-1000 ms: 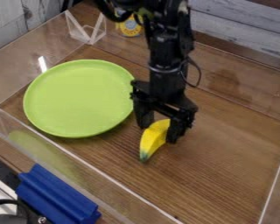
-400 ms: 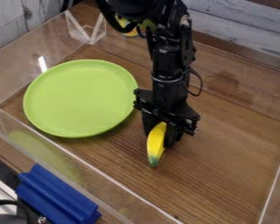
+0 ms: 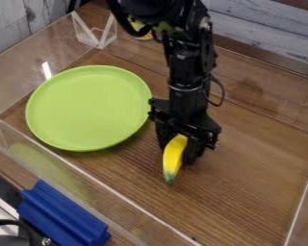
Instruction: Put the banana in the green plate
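Note:
The banana [image 3: 175,161] is small, yellow and curved, lying on the wooden table just right of the green plate [image 3: 80,106]. My gripper [image 3: 180,144] points straight down over the banana's upper end, its black fingers shut on that end. The banana's lower tip still rests on the wood. The large lime-green plate lies flat to the left, with nothing on it, and its near rim is a short way from the gripper.
A blue block [image 3: 61,219] sits at the bottom left by the clear wall edge [image 3: 15,154]. A clear plastic stand [image 3: 95,34] is at the back left. A yellow object [image 3: 141,29] shows behind the arm. Bare wood stretches to the right.
The fingers went from wide open astride the banana to shut on its upper end. The banana shifted slightly and now lies more upright in the view. The arm shifted slightly right and lower.

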You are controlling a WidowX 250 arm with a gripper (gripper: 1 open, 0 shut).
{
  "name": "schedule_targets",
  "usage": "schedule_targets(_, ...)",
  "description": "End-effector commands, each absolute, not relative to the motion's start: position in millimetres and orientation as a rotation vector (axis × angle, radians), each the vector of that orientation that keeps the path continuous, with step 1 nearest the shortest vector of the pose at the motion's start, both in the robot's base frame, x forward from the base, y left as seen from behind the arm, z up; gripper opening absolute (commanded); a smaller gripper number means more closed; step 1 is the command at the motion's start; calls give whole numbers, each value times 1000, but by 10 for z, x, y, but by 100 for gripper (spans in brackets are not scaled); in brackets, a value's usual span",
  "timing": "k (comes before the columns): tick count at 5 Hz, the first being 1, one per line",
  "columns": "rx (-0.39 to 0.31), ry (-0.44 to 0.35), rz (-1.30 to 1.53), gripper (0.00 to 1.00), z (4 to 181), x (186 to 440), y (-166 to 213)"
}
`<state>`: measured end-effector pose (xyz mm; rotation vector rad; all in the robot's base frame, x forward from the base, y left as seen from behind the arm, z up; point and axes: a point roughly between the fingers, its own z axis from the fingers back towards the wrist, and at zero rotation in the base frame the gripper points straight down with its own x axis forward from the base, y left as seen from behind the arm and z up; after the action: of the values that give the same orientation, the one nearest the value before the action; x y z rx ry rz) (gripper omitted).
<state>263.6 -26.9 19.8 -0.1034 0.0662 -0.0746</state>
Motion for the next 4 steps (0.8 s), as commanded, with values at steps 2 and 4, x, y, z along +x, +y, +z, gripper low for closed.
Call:
schedule_targets(2, -108, 43, -68, 0, 250, 2690, -257)
schedule_targets(4, -112, 47, -56, 0, 246, 2687, -229)
